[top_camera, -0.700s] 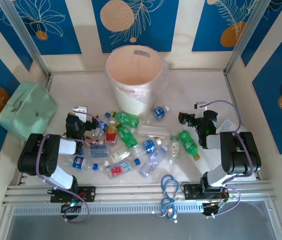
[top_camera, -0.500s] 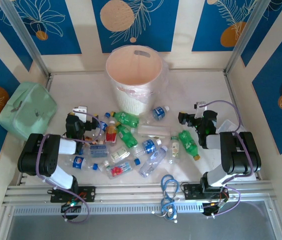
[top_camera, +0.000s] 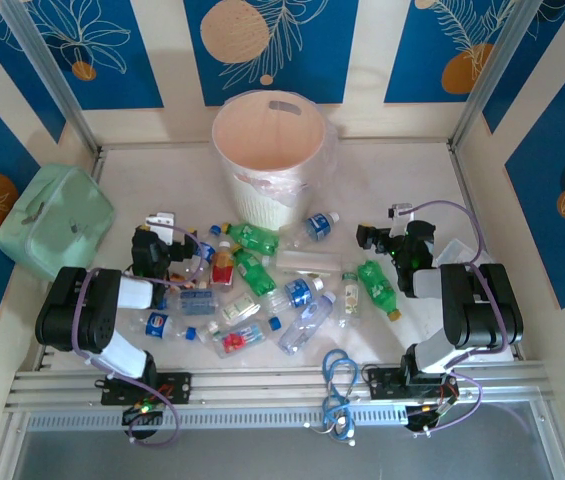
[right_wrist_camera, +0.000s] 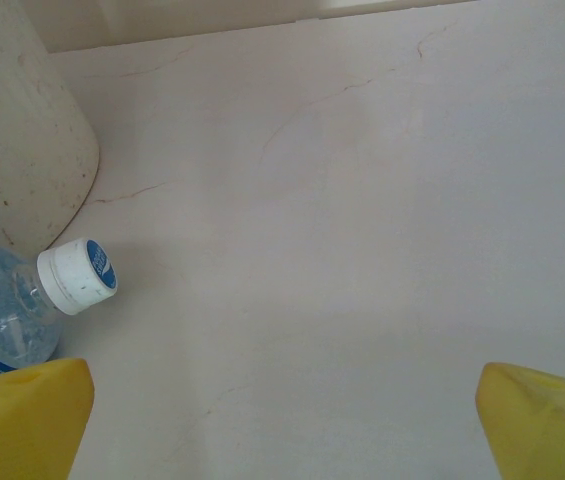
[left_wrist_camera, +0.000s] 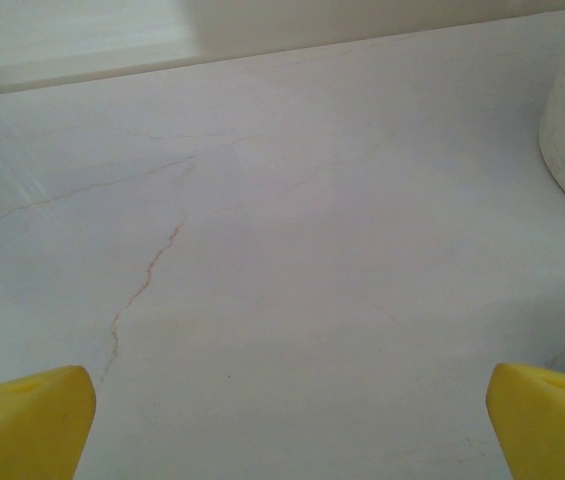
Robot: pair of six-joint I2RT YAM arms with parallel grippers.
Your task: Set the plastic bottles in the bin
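I see nothing moved: left claw (left_wrist_camera: pixel 290 415) and right claw (right_wrist_camera: pixel 282 415) stay wide open, empty; bottles (top_camera: pixel 255 238) lie near the bin (top_camera: pixel 252 195).

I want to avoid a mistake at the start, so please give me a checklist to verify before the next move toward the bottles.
1. Left tool open, nothing between its fingers: ok.
2. Right tool open, nothing held: ok.
3. Tall round cream-white plastic bin upright, mouth unblocked: ok.
4. Small plastic bottles lying loose in front of the bin: ok.
5. Clear plastic bottle with white cap centred between the right tool's fingers: not ok, it lies to their left.
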